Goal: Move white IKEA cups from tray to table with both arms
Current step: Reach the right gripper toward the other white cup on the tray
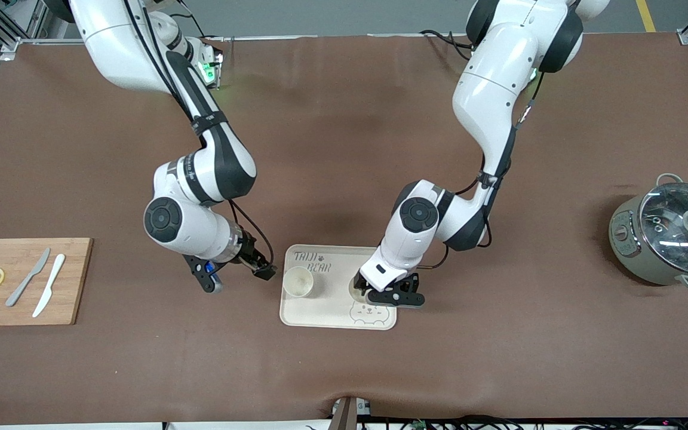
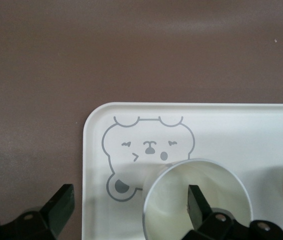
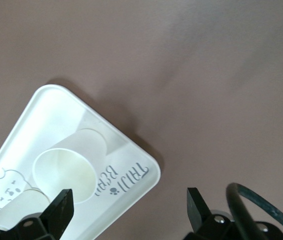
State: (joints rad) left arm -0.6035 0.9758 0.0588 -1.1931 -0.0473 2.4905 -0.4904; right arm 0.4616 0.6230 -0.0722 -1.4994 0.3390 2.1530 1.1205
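Note:
Two white IKEA cups stand upright on the cream bear-print tray [image 1: 338,315]. One cup [image 1: 299,280] is at the tray's end toward the right arm and also shows in the right wrist view [image 3: 66,170]. The other cup [image 1: 356,285] is by the bear print, partly hidden under the left hand. My left gripper [image 1: 383,294] is open, low over that cup [image 2: 181,200]; one finger [image 2: 197,205] is inside its rim, the other [image 2: 61,205] is outside, past the tray's edge. My right gripper [image 1: 238,276] is open and empty, over the table beside the tray [image 3: 131,185].
A wooden cutting board [image 1: 75,280] with two lemon slices, a grey knife and a white knife lies at the right arm's end of the table. A green-grey pot with a glass lid [image 1: 669,236] stands at the left arm's end. Brown mat covers the table.

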